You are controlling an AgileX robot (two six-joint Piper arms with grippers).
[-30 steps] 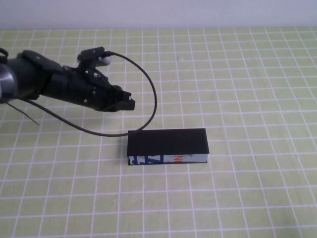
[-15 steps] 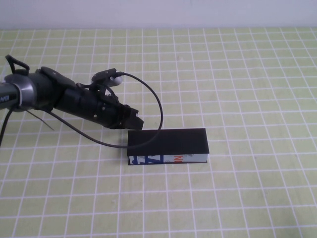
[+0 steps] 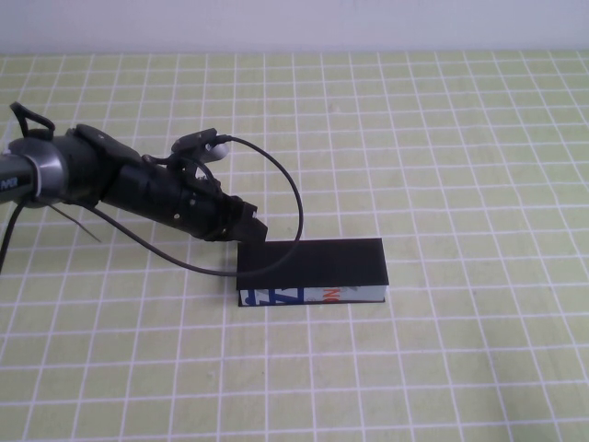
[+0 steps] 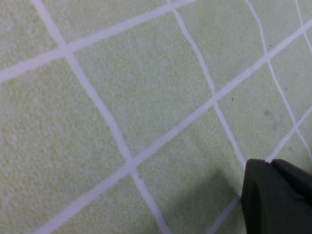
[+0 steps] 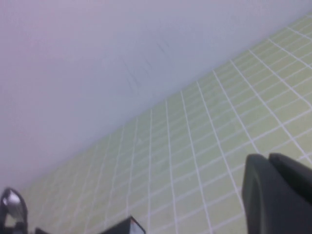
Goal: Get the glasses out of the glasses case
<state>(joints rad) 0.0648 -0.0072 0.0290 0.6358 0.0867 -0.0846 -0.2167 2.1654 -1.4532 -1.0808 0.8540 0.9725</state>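
The glasses case (image 3: 311, 268) lies closed in the middle of the mat, black lid up, white printed side facing me. The glasses are hidden. My left gripper (image 3: 248, 227) reaches in from the left, and its tip is low just behind the case's back left corner. In the left wrist view its fingers (image 4: 273, 195) are pressed together over bare mat, holding nothing. My right gripper (image 5: 265, 158) is outside the high view. Its fingers (image 5: 278, 195) are together and empty above the mat, and parts of my black left arm and gripper show far off.
The green mat with white grid lines (image 3: 442, 166) covers the table up to a pale wall (image 3: 294, 23) at the back. A black cable (image 3: 296, 198) loops from the left wrist down over the case's left end.
Over the last second my left arm moved forward and down, towards the case's back left corner. In the last half second it has barely moved. The case has not moved.
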